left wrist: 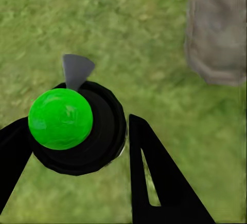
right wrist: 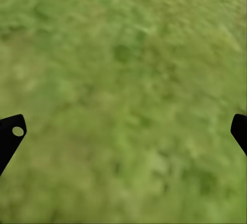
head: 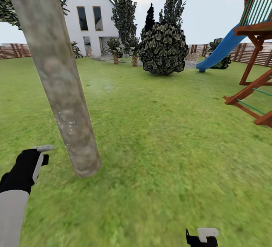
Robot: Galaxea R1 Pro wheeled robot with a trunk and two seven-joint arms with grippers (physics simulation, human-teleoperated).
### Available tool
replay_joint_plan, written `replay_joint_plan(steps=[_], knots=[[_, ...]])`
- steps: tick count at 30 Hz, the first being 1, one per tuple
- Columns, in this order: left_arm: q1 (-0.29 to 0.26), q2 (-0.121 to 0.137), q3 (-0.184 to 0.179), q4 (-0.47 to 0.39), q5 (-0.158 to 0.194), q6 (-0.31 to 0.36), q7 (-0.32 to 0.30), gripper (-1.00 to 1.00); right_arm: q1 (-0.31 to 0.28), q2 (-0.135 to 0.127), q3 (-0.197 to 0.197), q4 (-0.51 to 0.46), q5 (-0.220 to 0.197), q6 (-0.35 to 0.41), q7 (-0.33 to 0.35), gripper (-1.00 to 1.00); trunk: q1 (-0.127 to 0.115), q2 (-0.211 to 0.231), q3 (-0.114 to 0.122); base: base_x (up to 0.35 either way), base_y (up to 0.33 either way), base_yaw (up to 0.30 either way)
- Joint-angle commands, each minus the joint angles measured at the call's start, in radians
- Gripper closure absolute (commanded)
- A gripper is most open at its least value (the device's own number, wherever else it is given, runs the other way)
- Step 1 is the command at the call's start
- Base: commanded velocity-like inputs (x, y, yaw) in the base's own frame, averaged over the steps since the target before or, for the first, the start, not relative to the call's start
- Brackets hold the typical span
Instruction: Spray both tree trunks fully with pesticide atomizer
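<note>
The left gripper [left wrist: 77,131] squeezes a round black bottle with a bright green ball top [left wrist: 60,118], close beside the thick grey-tan leaning tree trunk [head: 60,84]. The right gripper [right wrist: 123,131] is spread wide over green grass [right wrist: 123,54].

lawn [head: 158,133], tree trunk [head: 56,77], shrub [head: 163,48], playset [head: 253,50]

The tree trunk [head: 56,73] is standing on the lawn [head: 170,145] at the left, the slide [head: 221,48] far off right.
</note>
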Motion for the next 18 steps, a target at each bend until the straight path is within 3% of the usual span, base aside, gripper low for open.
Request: replay_joint_plan(steps=[1,4,5,7,14,18], knots=[[-0.001,-0.015,0.001,-0.002,-0.016,0.004,-0.003,1.00,0.000,0.000,0.009,0.000,-0.007,-0.002,-0.003,-1.00,0.000,0.000,-0.001,0.009,0.002,0.020],[0.001,-0.050,0.001,0.001,-0.016,-0.033,0.002,1.00,0.000,-0.001,0.009,0.001,-0.007,-0.003,-0.004,-1.00,0.000,0.000,-0.001,0.003,-0.088,0.006],[0.034,-0.071,0.001,0.008,-0.019,-0.109,0.008,1.00,0.000,-0.003,0.009,0.001,-0.008,-0.004,-0.005,-1.00,0.000,0.000,-0.001,0.000,-0.244,0.001],[0.053,-0.082,0.000,0.007,-0.022,-0.145,0.008,1.00,0.000,-0.003,0.009,0.001,-0.008,-0.004,-0.006,-1.00,0.000,0.000,-0.001,0.000,-0.259,0.000],[0.106,-0.085,0.006,0.024,-0.027,-0.162,0.009,1.00,0.000,-0.002,0.009,0.000,-0.008,-0.005,-0.006,-1.00,0.000,0.000,-0.001,0.121,-0.235,0.000],[0.132,-0.088,0.002,0.023,-0.022,-0.216,0.006,1.00,0.000,-0.002,0.009,0.000,-0.008,-0.005,-0.006,-1.00,0.000,0.000,-0.001,0.171,-0.208,0.000]])
